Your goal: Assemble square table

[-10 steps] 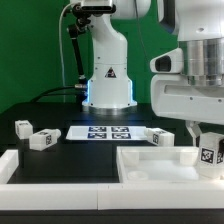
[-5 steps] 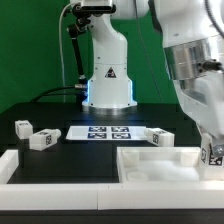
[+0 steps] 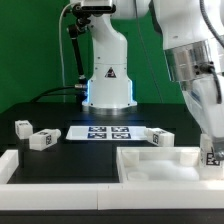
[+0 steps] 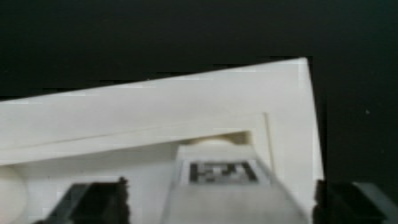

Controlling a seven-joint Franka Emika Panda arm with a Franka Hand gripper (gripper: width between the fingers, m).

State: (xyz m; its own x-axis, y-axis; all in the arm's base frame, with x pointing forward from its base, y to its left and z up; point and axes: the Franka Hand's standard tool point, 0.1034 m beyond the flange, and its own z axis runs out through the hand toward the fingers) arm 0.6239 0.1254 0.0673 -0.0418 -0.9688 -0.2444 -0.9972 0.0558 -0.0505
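The square table's white rimmed top (image 3: 165,166) lies at the exterior view's front right. One white leg (image 3: 211,155) with a tag stands at its right corner. My gripper (image 3: 207,146) hangs right over that leg. In the wrist view the leg (image 4: 221,172) stands on the top (image 4: 143,115) between my dark fingertips (image 4: 93,202), with a gap on each side. The gripper (image 4: 222,205) is open and holds nothing. Another leg (image 3: 160,137) lies behind the top, and two more legs (image 3: 40,140) (image 3: 22,127) lie at the left.
The marker board (image 3: 104,132) lies flat mid-table in front of the robot base (image 3: 108,85). A long low white rail (image 3: 50,168) runs along the front left. The table surface is black, with a green backdrop behind.
The wrist has turned and tilted over the right corner of the top since a second ago. The leg there has stayed in place. The other parts have not moved.
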